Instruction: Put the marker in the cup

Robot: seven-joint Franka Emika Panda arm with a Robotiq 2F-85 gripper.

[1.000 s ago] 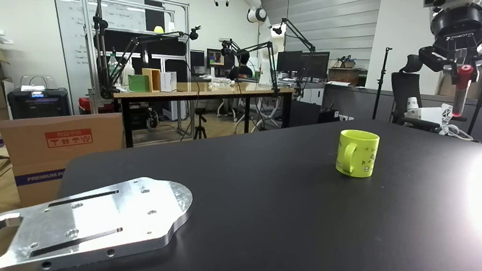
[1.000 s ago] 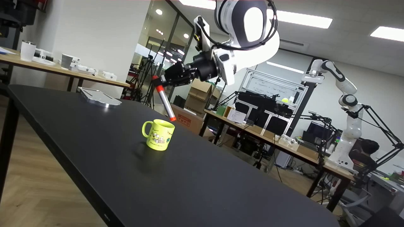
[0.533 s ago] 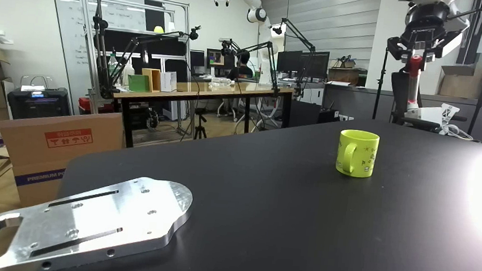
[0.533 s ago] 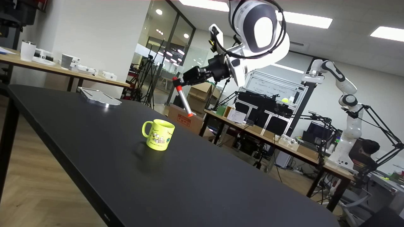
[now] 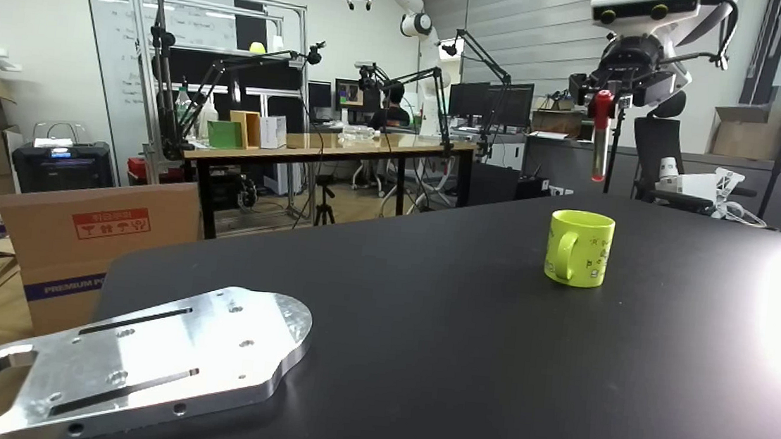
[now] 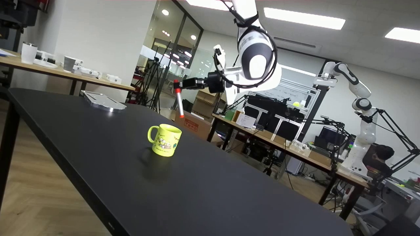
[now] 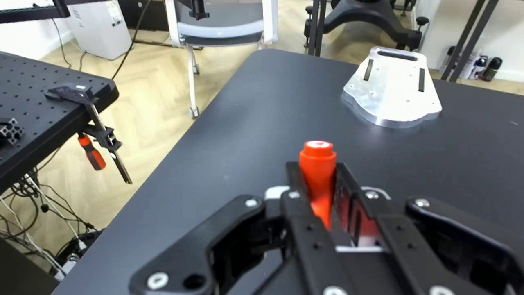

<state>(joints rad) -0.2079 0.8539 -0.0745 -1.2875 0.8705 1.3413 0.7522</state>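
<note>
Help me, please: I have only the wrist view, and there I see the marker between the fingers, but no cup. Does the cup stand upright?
Observer: Yes, in both exterior views the cup stands upright on the dark table.
Operator: Thank you. Is the marker inside it?
Observer: No, its red lower end hangs higher than the cup, apart from it.
Operator: And on which side may I find the handle?
Observer: In an exterior view, the handle shows on the picture's left side of the cup.
</note>
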